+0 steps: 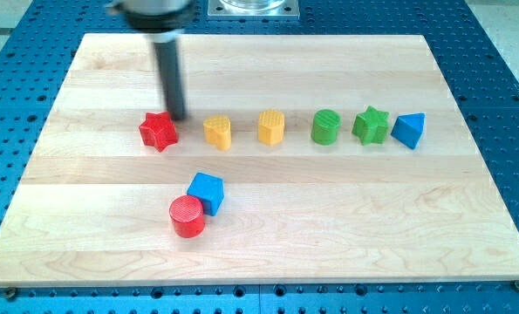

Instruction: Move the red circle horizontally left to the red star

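The red circle (pixel 187 216) lies on the wooden board at the lower centre-left, touching a blue cube (pixel 207 192) at its upper right. The red star (pixel 159 131) lies higher up at the left end of a row of blocks. My tip (pixel 178 117) is at the end of the dark rod, just to the upper right of the red star, close to it or touching it. It is far above the red circle in the view.
Right of the red star runs a row: a yellow block (pixel 217 133), a second yellow block (pixel 272 126), a green cylinder (pixel 326 126), a green star (pixel 371 125) and a blue triangle (pixel 408 131). The board (pixel 85 244) rests on a blue perforated table.
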You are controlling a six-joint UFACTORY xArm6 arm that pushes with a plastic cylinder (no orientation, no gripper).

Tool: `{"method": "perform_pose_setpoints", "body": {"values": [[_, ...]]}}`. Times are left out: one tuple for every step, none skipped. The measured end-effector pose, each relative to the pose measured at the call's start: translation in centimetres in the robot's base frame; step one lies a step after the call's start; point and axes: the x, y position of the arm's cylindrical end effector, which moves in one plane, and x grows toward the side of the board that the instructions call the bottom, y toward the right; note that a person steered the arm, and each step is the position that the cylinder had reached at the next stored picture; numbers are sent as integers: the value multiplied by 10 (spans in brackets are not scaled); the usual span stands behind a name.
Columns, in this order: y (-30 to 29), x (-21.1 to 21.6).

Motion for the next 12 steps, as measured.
{"method": "perform_pose_setpoints", "body": {"values": [[-36, 47], [8, 68], [39, 68], [62, 89], [98, 89], [122, 79], [125, 77], [110, 77], [96, 85], [108, 75], [119, 75], [121, 80]]}}
